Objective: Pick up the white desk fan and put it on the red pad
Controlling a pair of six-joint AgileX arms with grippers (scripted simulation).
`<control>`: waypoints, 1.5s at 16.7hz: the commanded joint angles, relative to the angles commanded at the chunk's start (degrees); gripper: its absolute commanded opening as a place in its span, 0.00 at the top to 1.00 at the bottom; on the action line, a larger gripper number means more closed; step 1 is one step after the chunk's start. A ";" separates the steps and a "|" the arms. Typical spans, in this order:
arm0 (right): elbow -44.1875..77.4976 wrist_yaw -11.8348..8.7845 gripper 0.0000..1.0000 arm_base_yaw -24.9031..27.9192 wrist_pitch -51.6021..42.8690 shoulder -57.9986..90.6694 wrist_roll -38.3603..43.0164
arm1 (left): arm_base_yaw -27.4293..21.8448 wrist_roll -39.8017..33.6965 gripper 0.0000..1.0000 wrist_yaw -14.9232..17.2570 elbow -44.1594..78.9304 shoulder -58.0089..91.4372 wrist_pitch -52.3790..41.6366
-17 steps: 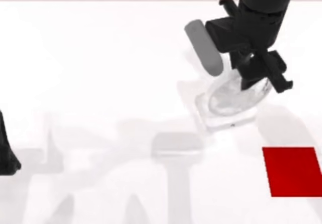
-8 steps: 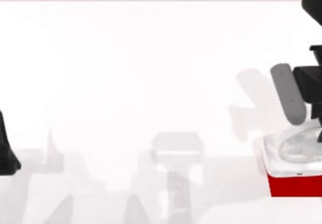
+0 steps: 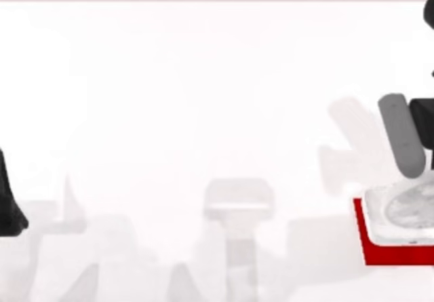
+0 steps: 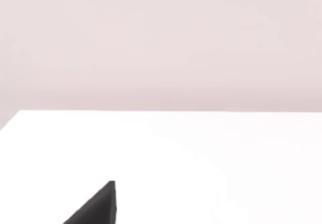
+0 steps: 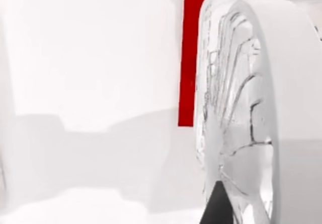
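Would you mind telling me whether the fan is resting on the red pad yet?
Cannot tell. In the top view the fan lies over the red pad, but looking straight down hides any gap, and the right wrist view does not show the base meeting it.

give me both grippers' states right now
Left gripper: parked at the table's left edge, cannot be told.
Right gripper: at the fan on the red pad, cannot be told.

White table; pale wall behind; dark fingertip at edge.
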 joint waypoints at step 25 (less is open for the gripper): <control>-7.14 -0.01 0.00 -0.42 7.92 0.54 -0.24 | 0.00 0.00 0.00 0.00 0.00 0.00 0.00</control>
